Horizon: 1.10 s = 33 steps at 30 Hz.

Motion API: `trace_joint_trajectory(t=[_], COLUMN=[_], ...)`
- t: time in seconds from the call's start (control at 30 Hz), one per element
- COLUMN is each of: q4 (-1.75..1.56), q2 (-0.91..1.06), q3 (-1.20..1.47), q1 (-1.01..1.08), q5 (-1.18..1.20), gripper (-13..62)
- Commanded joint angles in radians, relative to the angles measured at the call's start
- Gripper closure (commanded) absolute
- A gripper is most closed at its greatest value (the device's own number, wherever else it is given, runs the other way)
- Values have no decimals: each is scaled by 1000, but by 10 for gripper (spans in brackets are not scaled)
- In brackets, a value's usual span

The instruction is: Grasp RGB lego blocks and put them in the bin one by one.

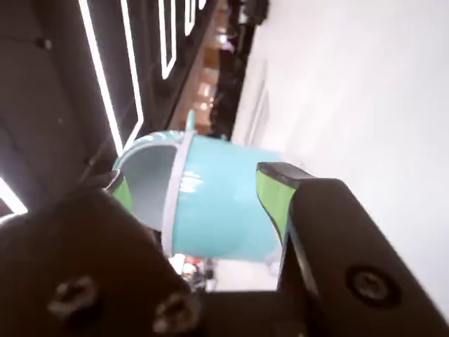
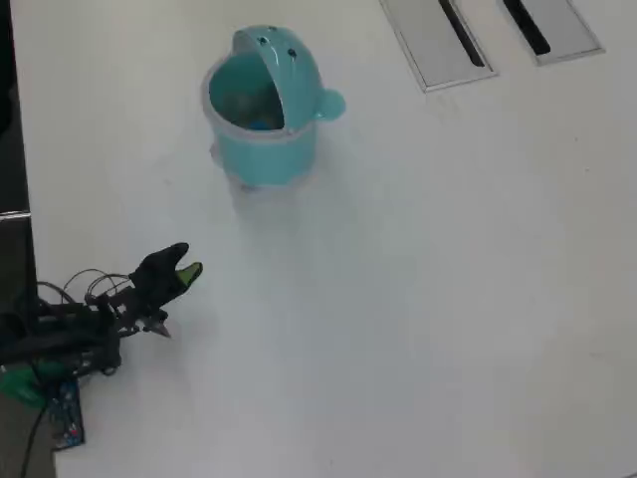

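Observation:
The teal bin [image 2: 267,139] stands upright near the top of the white table in the overhead view, its hooded opening facing the arm. Inside the opening a small bluish patch shows, too small to tell what it is. No lego blocks show on the table in either view. My gripper [image 2: 187,269] hovers low at the left, well short of the bin and pointing toward it. In the wrist view the gripper [image 1: 195,179] is open: its green-padded fingers [image 1: 272,196] stand wide apart with nothing between them, and the bin [image 1: 217,203] shows through the gap.
Two flat grey slotted panels [image 2: 438,40] [image 2: 552,30] lie at the top right. The arm's base and cables [image 2: 60,334] sit at the table's left edge. A dark wall with bright strips [image 1: 105,84] fills the wrist view's left.

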Motion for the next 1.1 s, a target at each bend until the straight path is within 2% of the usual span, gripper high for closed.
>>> trace_joint_trajectory(t=[0.0,0.5,0.7,1.07], q4=[-169,-84,61,376], q2=[63,63,63,60], q3=[44,89,89,89], q1=[5,155,258,298], q5=[32,-17,18,23], gripper=[164,135,134,134])
